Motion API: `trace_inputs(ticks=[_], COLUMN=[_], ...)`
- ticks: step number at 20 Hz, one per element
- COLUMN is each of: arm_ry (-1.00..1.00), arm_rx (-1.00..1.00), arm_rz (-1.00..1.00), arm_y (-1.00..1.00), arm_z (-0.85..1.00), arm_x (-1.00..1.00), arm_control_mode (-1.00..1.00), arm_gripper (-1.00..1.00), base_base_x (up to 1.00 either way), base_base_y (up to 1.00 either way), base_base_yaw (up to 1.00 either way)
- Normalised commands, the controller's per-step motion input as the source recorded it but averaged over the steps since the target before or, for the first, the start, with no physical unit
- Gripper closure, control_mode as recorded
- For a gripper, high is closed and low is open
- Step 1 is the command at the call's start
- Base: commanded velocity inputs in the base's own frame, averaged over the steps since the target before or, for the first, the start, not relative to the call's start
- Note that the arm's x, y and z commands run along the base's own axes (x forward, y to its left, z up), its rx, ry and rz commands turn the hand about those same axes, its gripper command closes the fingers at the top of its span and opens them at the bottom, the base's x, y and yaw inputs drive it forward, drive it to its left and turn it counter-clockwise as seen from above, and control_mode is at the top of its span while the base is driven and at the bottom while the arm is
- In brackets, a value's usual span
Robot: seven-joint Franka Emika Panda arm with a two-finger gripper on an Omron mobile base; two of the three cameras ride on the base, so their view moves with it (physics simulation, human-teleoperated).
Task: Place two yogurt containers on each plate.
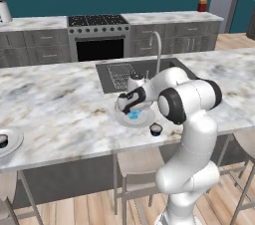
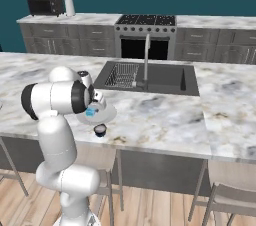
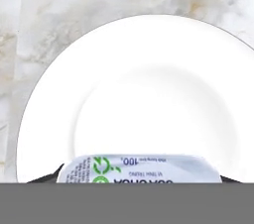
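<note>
We see our tool [image 1: 130, 110] over the near plate [image 1: 145, 119], blue yogurt cup [image 1: 134, 115] between its tips; grip uncertain. Dark cup [image 1: 156, 129] at four o'clock on the worktop [image 1: 60, 104].

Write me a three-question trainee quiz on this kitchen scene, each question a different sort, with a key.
1. True or false: the blue yogurt cup sits over the near plate beneath the gripper.
2. Multiple choice: where is the dark yogurt cup nearest the robot? A) in the sink B) on the counter beside the near plate, towards the counter's front edge C) on the stove
3. Fill in: the far plate at the left edge of the left base view carries at least ___ dark cup.

Key: 1 true; 2 B; 3 one.
</note>
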Motion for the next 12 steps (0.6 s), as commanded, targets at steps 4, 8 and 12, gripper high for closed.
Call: trace_inputs(ticks=[4,8,12], arm_ry=[0.0,0.0,-0.04], arm_rx=[0.0,0.0,0.01], arm_rz=[0.0,0.0,0.0], arm_y=[0.0,0.0,0.0], arm_z=[0.0,0.0,0.46], arm_x=[0.0,0.06,0.0], arm_control_mode=[-1.0,-1.0,-1.0], arm_gripper=[-1.0,-1.0,-1.0], base_base_x=[0.0,0.0,0.0], base_base_y=[0.0,0.0,0.0], base_base_yaw=[0.0,0.0,0.0])
